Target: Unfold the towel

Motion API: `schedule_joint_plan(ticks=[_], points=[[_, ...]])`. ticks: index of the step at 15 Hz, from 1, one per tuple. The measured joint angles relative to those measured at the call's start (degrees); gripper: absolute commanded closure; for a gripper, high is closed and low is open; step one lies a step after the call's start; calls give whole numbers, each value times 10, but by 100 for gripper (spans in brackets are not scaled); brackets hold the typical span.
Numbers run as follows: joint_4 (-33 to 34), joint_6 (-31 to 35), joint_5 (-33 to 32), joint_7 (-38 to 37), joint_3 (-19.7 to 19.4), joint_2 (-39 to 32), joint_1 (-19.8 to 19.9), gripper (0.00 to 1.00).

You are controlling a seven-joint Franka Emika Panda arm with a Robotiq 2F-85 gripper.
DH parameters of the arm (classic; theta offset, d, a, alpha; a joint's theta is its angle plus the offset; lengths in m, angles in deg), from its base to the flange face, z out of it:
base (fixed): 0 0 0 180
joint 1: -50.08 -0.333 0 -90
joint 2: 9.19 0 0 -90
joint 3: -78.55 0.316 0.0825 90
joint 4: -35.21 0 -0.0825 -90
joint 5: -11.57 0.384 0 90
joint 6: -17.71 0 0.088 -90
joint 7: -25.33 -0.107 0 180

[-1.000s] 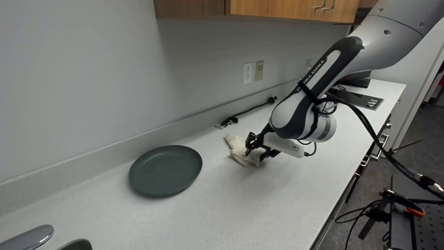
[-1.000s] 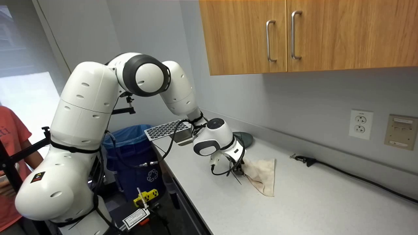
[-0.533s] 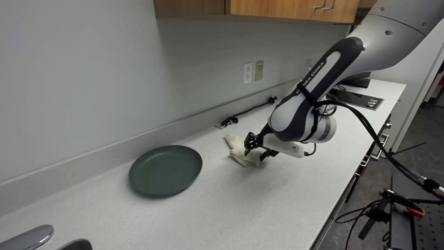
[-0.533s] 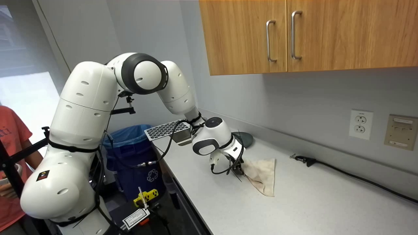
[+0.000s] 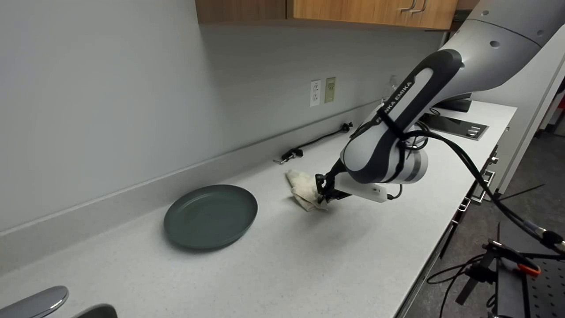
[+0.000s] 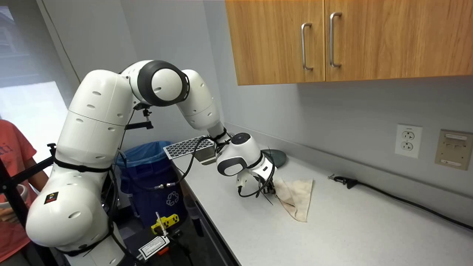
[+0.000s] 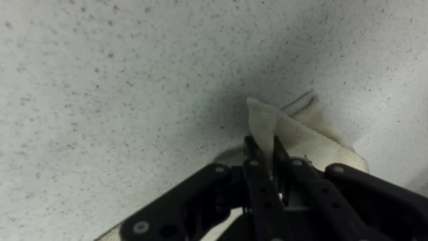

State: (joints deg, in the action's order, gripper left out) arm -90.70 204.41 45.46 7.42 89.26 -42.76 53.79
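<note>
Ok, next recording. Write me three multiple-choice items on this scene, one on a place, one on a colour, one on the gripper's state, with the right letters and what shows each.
1. Where does the plate lie?
A) on the floor
B) on the counter
C) on the stove

2. What colour is the bin?
A) red
B) yellow
C) blue

3. How does the gripper stand?
A) shut on the towel
B) wide open, apart from the towel
C) shut on the plate

Right letters:
1. B: both exterior views show it there.
2. C: an exterior view shows its dark blue sides.
3. A: the wrist view shows the towel pinched between its jaws.
</note>
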Motion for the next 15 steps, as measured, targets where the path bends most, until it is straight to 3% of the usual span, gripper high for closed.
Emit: schedule_joint_plan(ticks=[11,13,15], points=[[-26,-4,-42,-6,-51,38,-42,99],[-45,-12,-51,-6,-61,66,-46,68],[-62,-31,-58,-6,-73,89,-50,56]])
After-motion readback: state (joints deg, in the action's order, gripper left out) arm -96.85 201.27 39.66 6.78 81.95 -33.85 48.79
